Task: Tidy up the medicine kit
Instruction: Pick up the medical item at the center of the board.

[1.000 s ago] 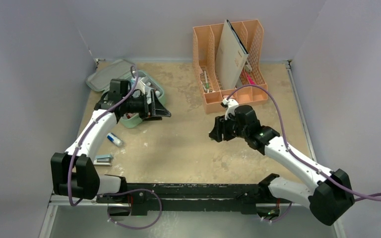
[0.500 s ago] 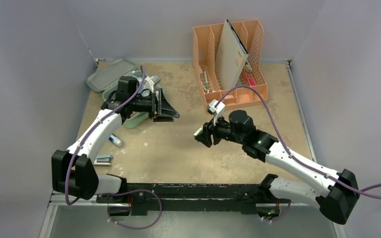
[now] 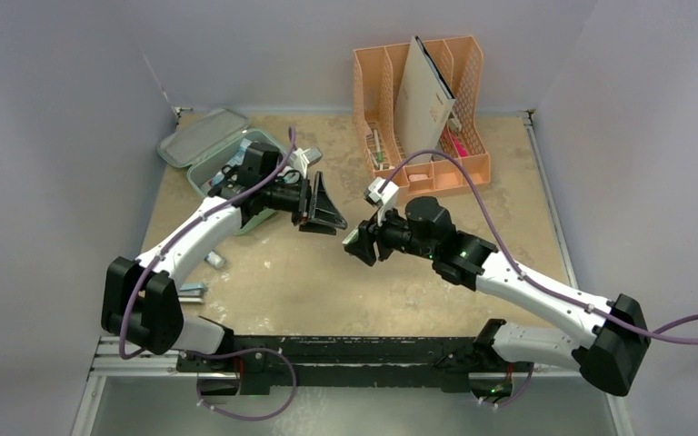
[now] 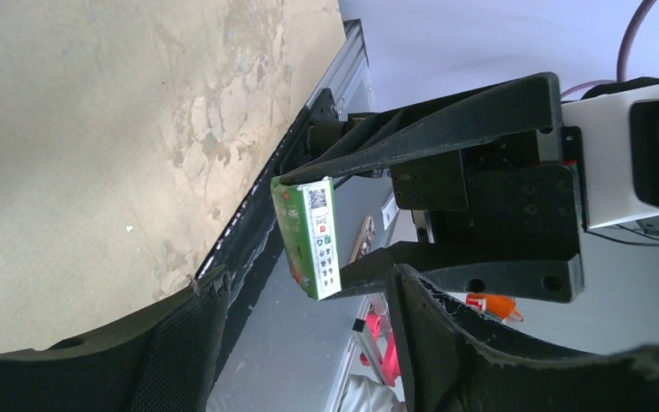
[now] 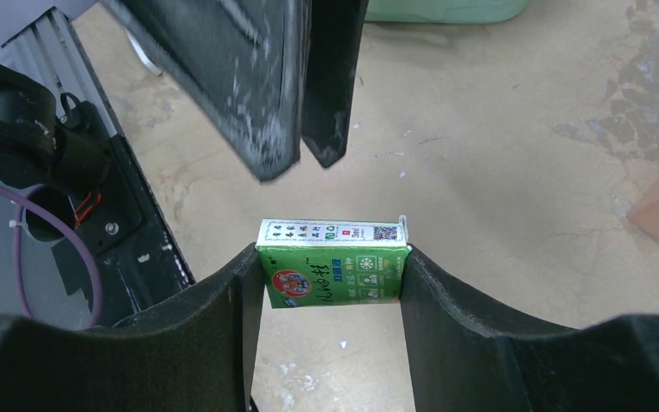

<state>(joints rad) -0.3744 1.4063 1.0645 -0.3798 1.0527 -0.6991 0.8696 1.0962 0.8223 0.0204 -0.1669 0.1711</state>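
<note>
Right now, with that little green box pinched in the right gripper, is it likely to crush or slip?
The green box looks like thin printed card, so it is probably light and would dent if squeezed hard. Its flat sides are held square by the right gripper, so it likely won't roll. The smooth print could let it slip slightly.

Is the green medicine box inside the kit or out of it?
Out. The right gripper holds the green medicine box over bare table, apart from the open medicine kit.
</note>
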